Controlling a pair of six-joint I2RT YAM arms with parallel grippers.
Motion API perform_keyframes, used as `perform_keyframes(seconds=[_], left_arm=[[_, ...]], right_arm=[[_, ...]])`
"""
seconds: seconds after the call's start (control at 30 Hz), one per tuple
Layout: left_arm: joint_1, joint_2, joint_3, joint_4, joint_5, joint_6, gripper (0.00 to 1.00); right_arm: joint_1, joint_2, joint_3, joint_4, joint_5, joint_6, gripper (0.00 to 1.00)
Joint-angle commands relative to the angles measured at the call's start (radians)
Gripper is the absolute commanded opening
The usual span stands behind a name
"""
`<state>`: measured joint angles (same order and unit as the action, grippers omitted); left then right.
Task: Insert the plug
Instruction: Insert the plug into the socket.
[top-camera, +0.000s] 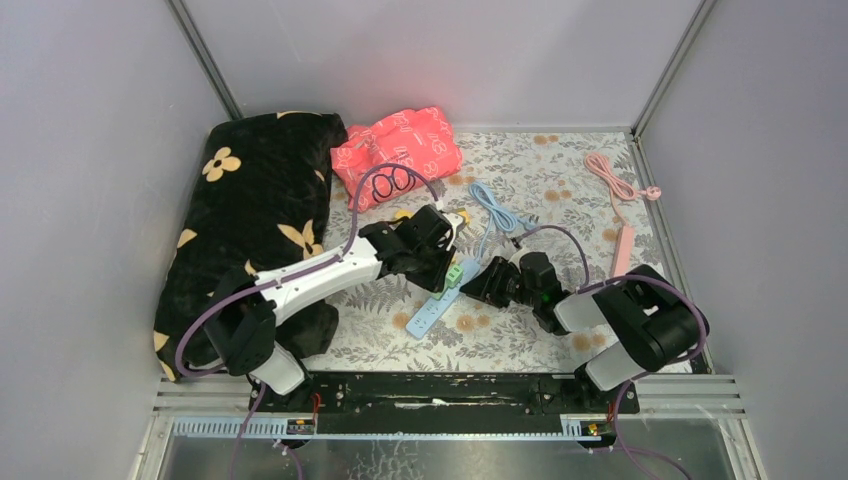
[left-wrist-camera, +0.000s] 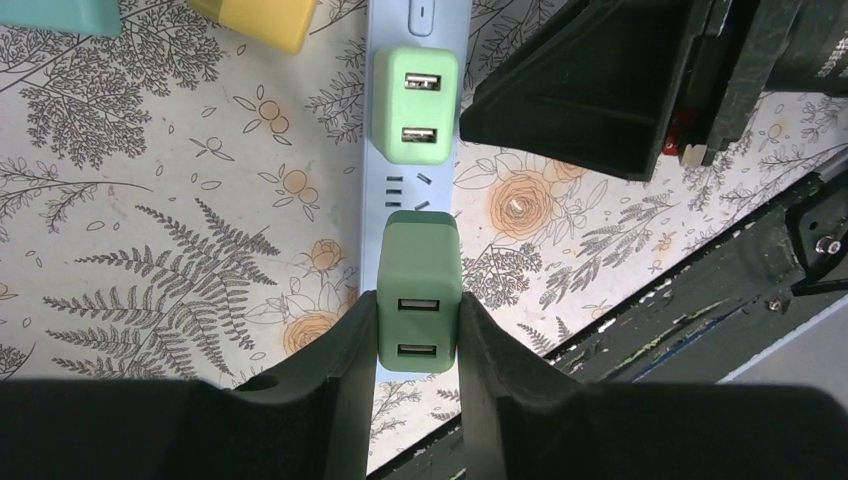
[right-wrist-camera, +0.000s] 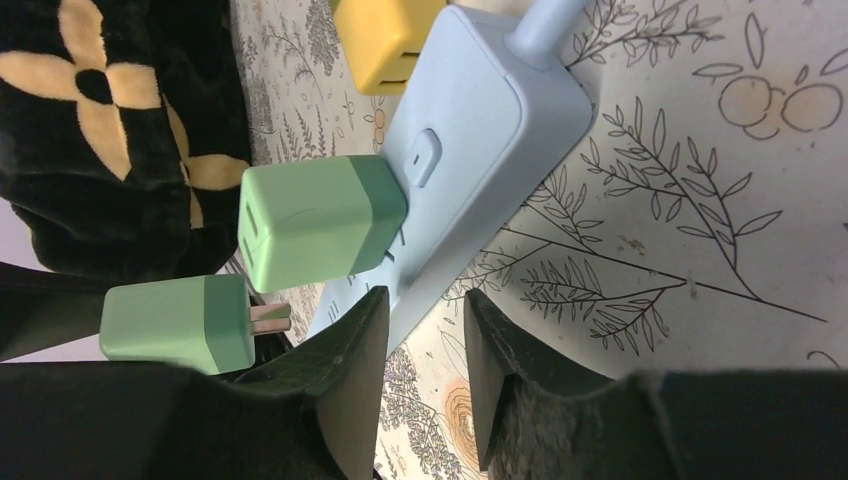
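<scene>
My left gripper (left-wrist-camera: 419, 312) is shut on a green USB plug (left-wrist-camera: 419, 265) and holds it just above the light blue power strip (left-wrist-camera: 410, 190). In the right wrist view the held plug (right-wrist-camera: 180, 325) shows bare prongs, clear of the strip (right-wrist-camera: 480, 110). A second green plug (left-wrist-camera: 414, 105) sits in the strip, and it also shows in the right wrist view (right-wrist-camera: 320, 220). My right gripper (right-wrist-camera: 425, 305) is open, with its fingertips at the strip's long edge. In the top view the left gripper (top-camera: 440, 262) and the right gripper (top-camera: 490, 283) meet over the strip (top-camera: 425, 315).
A yellow plug (right-wrist-camera: 385, 40) lies by the strip's cable end. A black flowered cushion (top-camera: 260, 200) fills the left side. A red bag (top-camera: 400, 145) lies at the back. A pink power strip (top-camera: 622, 250) and its cable (top-camera: 610, 175) lie at the right.
</scene>
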<state>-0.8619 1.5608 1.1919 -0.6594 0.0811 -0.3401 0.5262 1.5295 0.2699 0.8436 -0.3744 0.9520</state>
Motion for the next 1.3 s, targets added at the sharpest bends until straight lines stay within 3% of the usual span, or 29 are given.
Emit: perform_keyframes(seconds=[0.0, 0.43, 1.27], left_arm=[[-0.01, 0.023, 0.049, -0.026, -0.045, 0.02, 0.0], [-0.012, 0.071, 0.08, -0.026, -0.062, 0.038, 0.0], [-0.032, 0.134, 0.083, 0.007, -0.121, 0.033, 0.0]], right_arm=[[0.021, 0.037, 0.011, 0.086, 0.032, 0.019, 0.4], [0.034, 0.097, 0.021, 0.068, 0.05, 0.028, 0.28], [0.046, 0.072, 0.043, -0.009, 0.063, 0.001, 0.27]])
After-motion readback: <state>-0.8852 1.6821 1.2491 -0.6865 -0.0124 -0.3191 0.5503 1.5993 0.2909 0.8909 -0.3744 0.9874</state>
